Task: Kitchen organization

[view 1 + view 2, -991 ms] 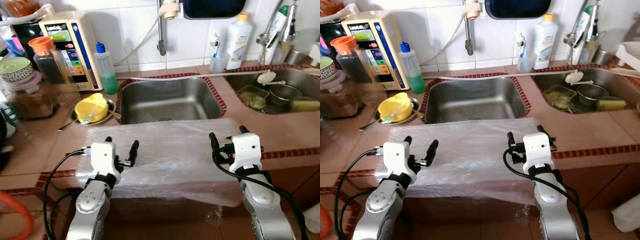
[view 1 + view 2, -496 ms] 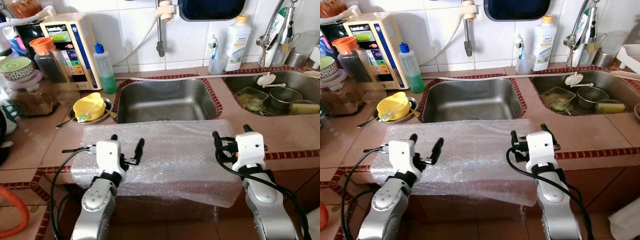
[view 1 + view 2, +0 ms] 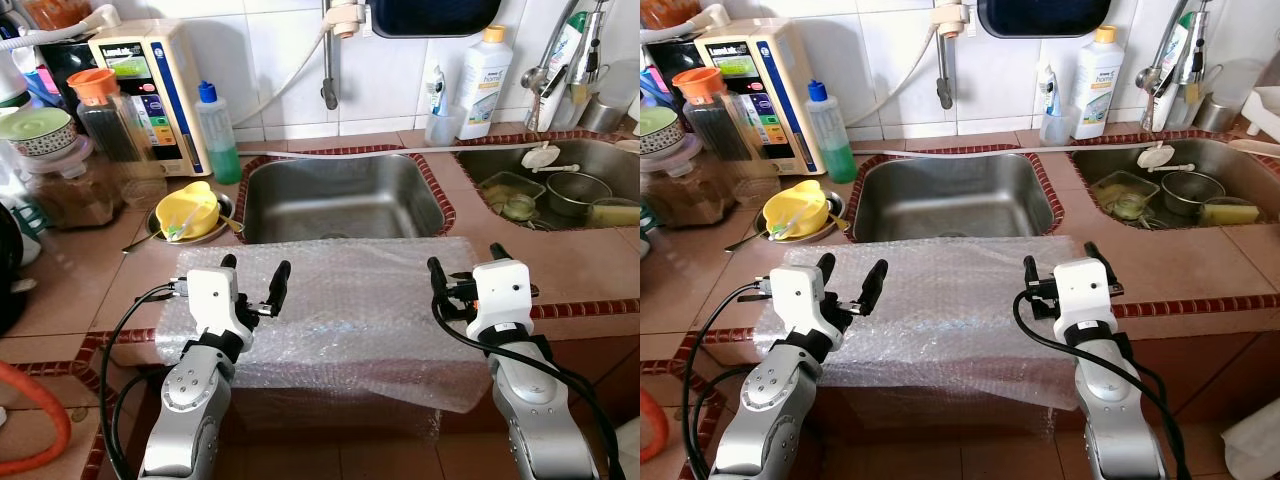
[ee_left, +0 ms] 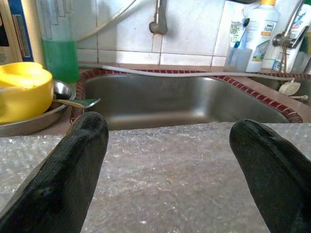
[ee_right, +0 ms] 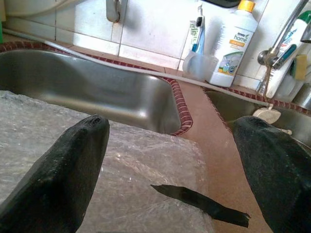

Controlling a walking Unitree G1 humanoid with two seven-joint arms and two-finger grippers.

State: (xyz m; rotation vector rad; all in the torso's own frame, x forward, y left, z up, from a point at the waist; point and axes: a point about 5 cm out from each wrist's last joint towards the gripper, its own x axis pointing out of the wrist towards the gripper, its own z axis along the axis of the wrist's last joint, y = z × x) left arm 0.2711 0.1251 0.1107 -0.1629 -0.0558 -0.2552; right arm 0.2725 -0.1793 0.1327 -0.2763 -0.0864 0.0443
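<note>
Both grippers, left [image 3: 253,279] and right [image 3: 465,267], wide open, have edged forward over bubble wrap [image 3: 340,310]; nothing grasped yet.

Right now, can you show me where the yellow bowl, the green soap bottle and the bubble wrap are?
yellow bowl [image 3: 186,210], left eye view, on its upturned yellow side.
green soap bottle [image 3: 219,155], left eye view, on the green liquid part.
bubble wrap [image 3: 950,310], right eye view, on the middle of the sheet.

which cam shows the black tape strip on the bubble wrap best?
Right wrist view: the black tape strip lies close and sharp on the bubble wrap. In both eye views the right gripper covers that corner.
</note>
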